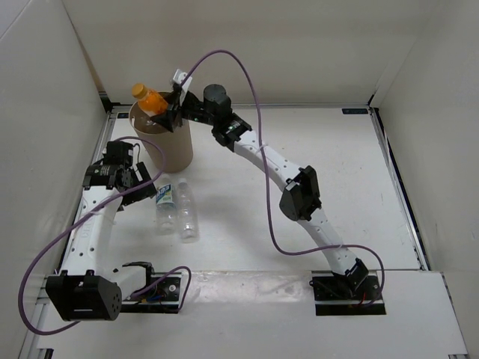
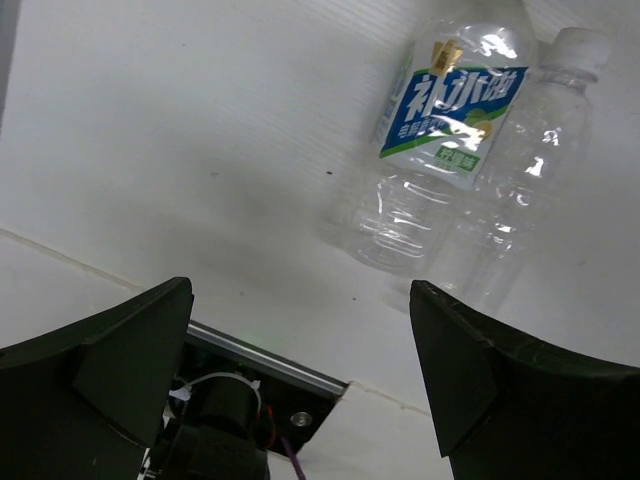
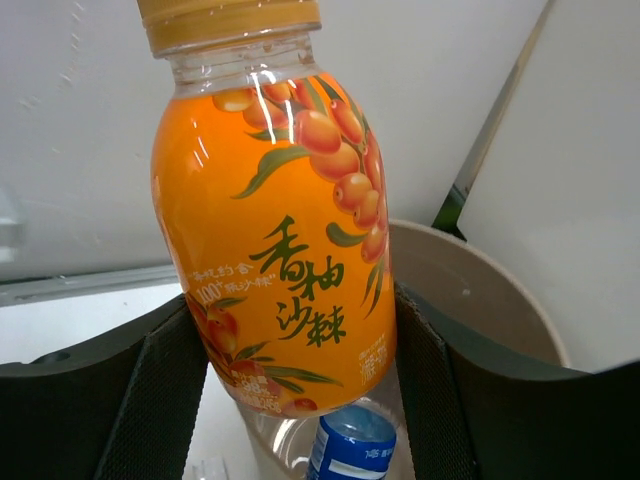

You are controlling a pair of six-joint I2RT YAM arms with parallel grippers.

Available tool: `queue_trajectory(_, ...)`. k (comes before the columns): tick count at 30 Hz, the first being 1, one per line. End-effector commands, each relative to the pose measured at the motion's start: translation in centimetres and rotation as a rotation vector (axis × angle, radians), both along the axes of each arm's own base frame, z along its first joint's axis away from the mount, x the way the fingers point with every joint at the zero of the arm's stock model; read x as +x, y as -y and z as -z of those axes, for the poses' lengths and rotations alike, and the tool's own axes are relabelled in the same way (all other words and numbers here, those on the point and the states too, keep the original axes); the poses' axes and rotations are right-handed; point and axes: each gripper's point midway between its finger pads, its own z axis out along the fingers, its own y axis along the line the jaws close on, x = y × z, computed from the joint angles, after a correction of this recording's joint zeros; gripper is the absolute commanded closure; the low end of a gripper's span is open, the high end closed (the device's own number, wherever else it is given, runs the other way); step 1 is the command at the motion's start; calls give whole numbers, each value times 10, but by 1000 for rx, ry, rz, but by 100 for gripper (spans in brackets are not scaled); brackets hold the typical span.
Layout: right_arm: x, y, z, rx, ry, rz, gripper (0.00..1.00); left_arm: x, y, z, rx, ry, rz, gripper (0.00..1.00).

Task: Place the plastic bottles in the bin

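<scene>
Right gripper [image 1: 168,112] clamps the orange bottle [image 3: 280,250] by its lower body and holds it tilted just above the rim of the bin [image 1: 178,149]. Below it, inside the bin, sits what looks like a blue-capped bottle [image 3: 350,445]. Left gripper [image 2: 300,360] hangs with its fingers spread wide, gripping nothing, over the table [image 1: 337,187]. It is near the white-green labelled bottle [image 2: 440,130] and the plain clear bottle [image 2: 530,170], which lie touching side by side.

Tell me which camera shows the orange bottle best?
The right wrist view: the orange bottle fills the frame, label and cap clear, held in the right gripper above the bin. The top view shows it tiny; the left wrist view misses it.
</scene>
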Motion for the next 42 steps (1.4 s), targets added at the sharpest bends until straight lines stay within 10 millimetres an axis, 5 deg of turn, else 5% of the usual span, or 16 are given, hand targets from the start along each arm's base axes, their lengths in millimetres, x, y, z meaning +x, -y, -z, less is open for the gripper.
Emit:
queue_trajectory(1,12,-2,-23,83,91,70,100,-7,-12,-16,73,21,18,0)
queue_trajectory(2,16,-5,-12,76,76,78,74,-10,-15,-17,93,19,9,0)
queue_trajectory(3,21,-3,-13,85,78,97,62,-11,-17,-16,99,13,6,0)
queue_trajectory(9,34,9,-38,146,64,171,31,-14,-21,-19,121,15,-3,0)
queue_trajectory(11,30,13,-50,167,48,165,10,-11,-20,-18,117,25,-5,0)
queue_trajectory(21,41,51,-91,204,44,215,10,0,-7,-9,48,38,28,0)
queue_trajectory(25,41,94,-136,230,23,284,10,7,1,-9,3,70,13,0)
queue_trajectory(27,46,103,-121,193,-51,299,10,15,11,-4,-40,88,67,0)
queue_trajectory(28,30,123,-148,206,-81,299,10,18,25,-1,-110,95,107,0)
queue_trajectory(31,12,153,-144,156,-209,281,10,21,56,19,-229,96,157,0)
queue_trajectory(32,-6,164,-163,169,-191,255,10,28,58,16,-236,127,146,0)
queue_trajectory(34,-5,174,-116,63,-296,276,10,29,63,31,-236,110,157,0)
queue_trajectory(36,-25,198,-126,53,-306,298,10,27,61,42,-219,92,138,0)
queue_trajectory(37,-19,208,-106,18,-338,329,10,29,62,45,-231,96,125,0)
queue_trajectory(38,-33,227,-128,44,-315,342,10,26,63,51,-233,82,121,0)
queue_trajectory(42,-41,268,-127,19,-329,417,10,29,59,72,-216,68,80,0)
